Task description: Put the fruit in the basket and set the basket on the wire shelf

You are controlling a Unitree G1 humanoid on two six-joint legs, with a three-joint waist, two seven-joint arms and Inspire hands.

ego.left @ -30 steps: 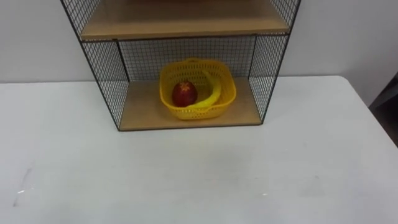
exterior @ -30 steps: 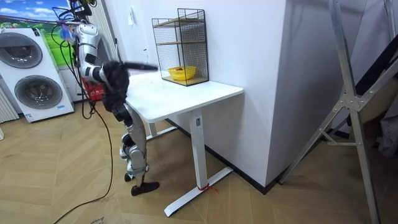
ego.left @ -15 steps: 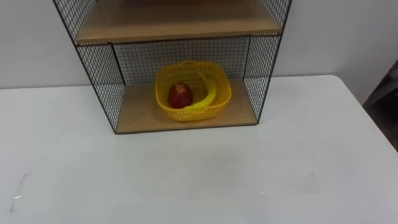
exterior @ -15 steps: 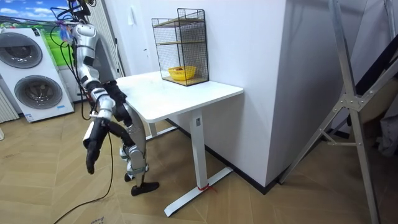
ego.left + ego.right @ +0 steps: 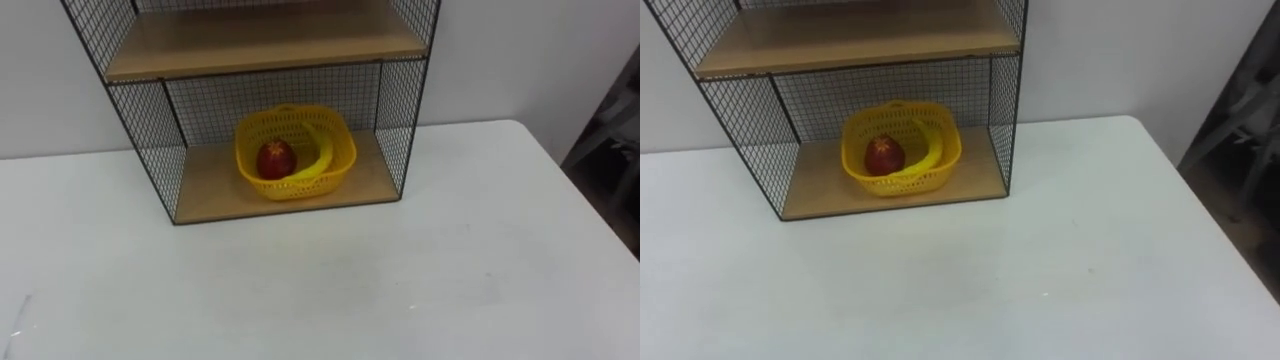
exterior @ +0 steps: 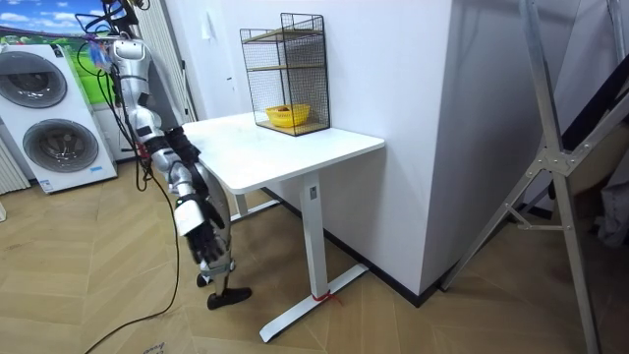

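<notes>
One apple, one banana in one basket

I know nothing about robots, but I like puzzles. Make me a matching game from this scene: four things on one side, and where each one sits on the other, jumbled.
Things:
1. yellow basket
2. red fruit
3. banana
4. wire shelf

Places:
A. standing on the white table, at its far edge
B. in the basket, on its left side
C. on the wire shelf's bottom board
D. in the basket, curved along its right side

Pairs: 1-C, 2-B, 3-D, 4-A
</notes>
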